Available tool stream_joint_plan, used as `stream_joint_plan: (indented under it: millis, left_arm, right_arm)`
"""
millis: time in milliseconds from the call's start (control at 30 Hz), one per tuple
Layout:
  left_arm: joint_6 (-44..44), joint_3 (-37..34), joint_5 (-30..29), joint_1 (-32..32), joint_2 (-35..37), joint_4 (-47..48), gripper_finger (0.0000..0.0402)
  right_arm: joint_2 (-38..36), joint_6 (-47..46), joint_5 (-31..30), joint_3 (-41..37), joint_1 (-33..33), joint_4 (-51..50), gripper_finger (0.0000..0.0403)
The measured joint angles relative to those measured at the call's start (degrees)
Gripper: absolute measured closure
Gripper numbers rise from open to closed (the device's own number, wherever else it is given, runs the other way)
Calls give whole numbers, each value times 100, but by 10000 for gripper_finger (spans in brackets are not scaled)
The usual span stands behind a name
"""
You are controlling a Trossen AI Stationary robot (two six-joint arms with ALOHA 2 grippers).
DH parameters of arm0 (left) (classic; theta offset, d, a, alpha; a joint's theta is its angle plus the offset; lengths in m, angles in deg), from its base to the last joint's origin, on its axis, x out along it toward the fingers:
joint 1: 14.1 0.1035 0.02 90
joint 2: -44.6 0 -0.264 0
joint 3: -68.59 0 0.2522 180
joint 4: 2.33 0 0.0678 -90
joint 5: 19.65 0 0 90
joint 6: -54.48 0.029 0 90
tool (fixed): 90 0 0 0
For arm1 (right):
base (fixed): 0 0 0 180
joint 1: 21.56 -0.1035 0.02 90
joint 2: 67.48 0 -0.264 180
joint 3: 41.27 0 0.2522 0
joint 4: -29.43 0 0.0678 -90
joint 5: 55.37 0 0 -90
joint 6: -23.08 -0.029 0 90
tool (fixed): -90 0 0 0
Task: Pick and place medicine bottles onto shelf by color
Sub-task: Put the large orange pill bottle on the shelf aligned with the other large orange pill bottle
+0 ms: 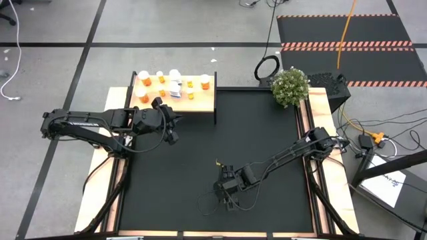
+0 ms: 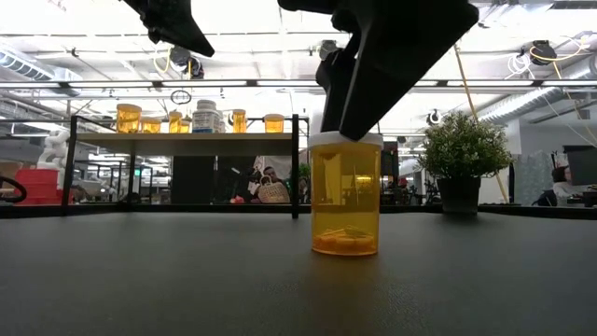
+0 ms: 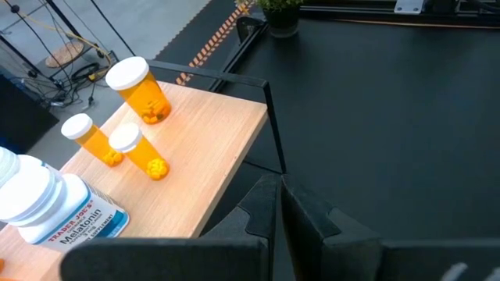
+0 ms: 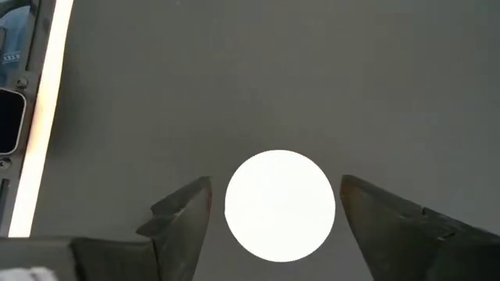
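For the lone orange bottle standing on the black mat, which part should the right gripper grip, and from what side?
Grip the white cap from straight above. The orange bottle stands upright on the black mat, its round cap facing up, and the right gripper hangs over it, open, one of its fingers either side.

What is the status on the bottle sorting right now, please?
Right gripper open, straddling orange bottle on mat. Left gripper shut, empty, beside shelf. Nothing in the way.

Black mat (image 1: 267, 133), potted plant (image 1: 290, 87), striped floor mats (image 1: 347, 45)
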Motion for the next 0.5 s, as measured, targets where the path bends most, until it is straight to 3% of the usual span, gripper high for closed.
stream_joint_plan:
  millis: [233, 500]
  left_arm:
    - [0, 0, 0, 0, 0, -4, 376]
    - [0, 0, 2, 0, 2, -4, 376]
  right_arm:
    - [46, 21, 184, 0, -2, 25, 166]
    - [68, 106, 152, -9, 2, 84, 156]
